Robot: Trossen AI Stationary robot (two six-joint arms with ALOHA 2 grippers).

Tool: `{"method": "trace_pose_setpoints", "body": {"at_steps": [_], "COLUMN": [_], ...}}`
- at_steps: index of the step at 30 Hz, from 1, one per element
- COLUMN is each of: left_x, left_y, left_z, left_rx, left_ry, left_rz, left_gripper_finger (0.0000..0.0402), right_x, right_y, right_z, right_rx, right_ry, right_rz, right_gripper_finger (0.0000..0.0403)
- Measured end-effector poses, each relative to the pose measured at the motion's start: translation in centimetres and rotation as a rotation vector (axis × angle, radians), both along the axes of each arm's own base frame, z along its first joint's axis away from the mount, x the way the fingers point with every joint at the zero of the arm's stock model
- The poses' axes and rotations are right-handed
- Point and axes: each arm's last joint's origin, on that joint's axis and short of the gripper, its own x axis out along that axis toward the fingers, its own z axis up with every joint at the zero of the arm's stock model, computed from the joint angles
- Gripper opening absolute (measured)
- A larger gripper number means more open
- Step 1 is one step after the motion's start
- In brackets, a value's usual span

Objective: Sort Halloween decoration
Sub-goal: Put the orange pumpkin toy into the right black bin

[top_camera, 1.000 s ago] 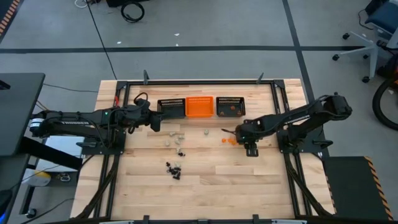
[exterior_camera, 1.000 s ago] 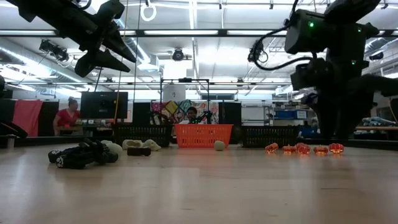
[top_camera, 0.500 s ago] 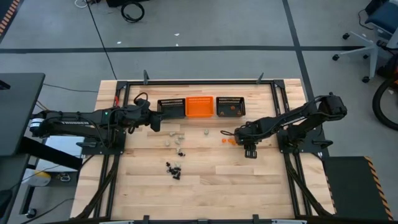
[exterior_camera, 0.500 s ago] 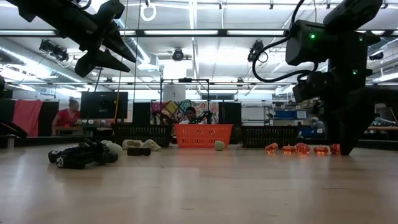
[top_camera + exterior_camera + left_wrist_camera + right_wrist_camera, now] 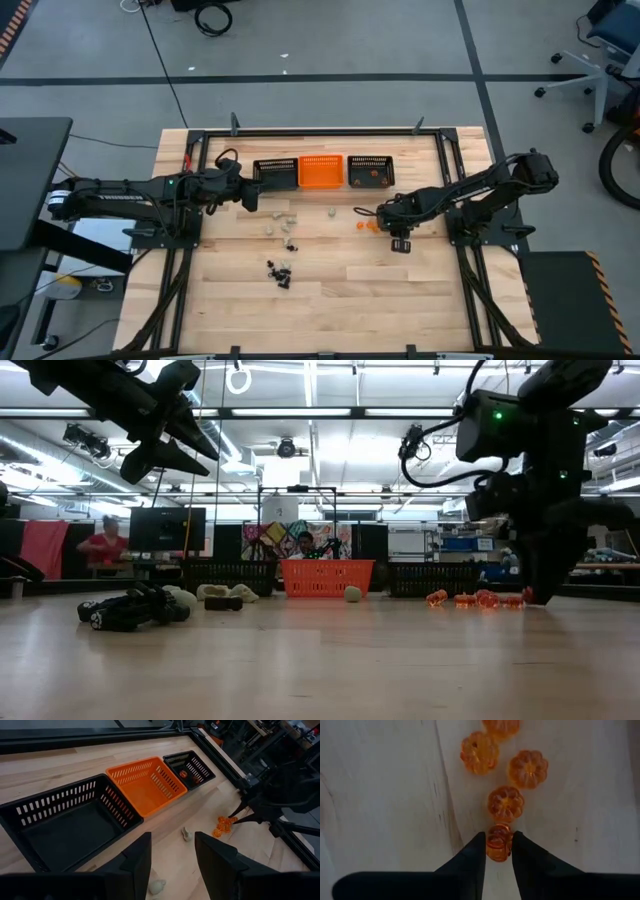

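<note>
Progress: early, by my read. Most stock is loose on the table [image 5: 330, 300].

- Orange pumpkins [image 5: 504, 802]: small cluster near my R gripper [image 5: 498, 846], approx. mid-table, right of centre. A couple of orange bits [image 5: 184, 772] already sit in the right-hand black basket [image 5: 371, 172], so I take that one as the orange bin.
- Pale pcs [image 5: 280, 222]: scattered in front of the baskets, plus one lone pale pc [image 5: 331, 213] nearer the orange basket [image 5: 321, 171]. None binned that I can see.
- Black pcs [image 5: 280, 270]: clump toward the near side, unsorted.
- Left black basket [image 5: 65, 825]: looks empty; orange basket likewise.

Grippers:
- R gripper: down at the cluster, fingers [image 5: 470, 857] pinching one pumpkin [image 5: 498, 841] at table level, not lifted yet.
- L gripper [image 5: 172, 862]: waiting raised by the left black basket, jaws apart, nothing between them.

View notes:
- R wrist: only view that shows the pinch and the ribbed pumpkin shape; 4+ pcs left beyond the held one.
- L wrist: closest look into the baskets.
- High: overall layout of all three colour groups.
- Low: shows the pumpkins in a row on the table, L arm well above it; people in the room behind.
</note>
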Motion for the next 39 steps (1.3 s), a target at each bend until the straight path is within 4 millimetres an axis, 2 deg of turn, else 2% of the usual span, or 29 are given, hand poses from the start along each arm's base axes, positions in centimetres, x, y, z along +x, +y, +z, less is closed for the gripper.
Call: {"method": "trace_pose_setpoints", "body": {"at_steps": [11,21,27,33,39], "left_x": [0.0,0.0,0.0,0.0,0.0], "left_y": [0.0,0.0,0.0,0.0,0.0], "left_z": [0.0,-0.1,-0.1,-0.1,-0.1], "left_rx": [0.0,0.0,-0.001,-0.001,-0.001], "left_ry": [0.005,0.006,0.007,0.006,0.007], "left_rz": [0.0,0.0,0.0,0.0,0.0], "left_gripper_finger": [0.0157,0.0157,0.0157,0.0157,0.0157], "right_x": [1.2,3.2,4.0,4.0,3.6], "right_y": [-0.3,-1.9,-4.0,-6.7,-9.6], "right_z": [1.4,4.8,6.0,6.1,6.1], "right_rx": [-0.088,-0.343,-0.524,-0.512,-0.431], "right_ry": [-0.047,-0.102,-0.122,-0.135,-0.172], "right_rz": [0.031,0.051,0.004,-0.075,-0.171], "right_gripper_finger": [0.0081,0.0081,0.0081,0.0081,0.0083]}}
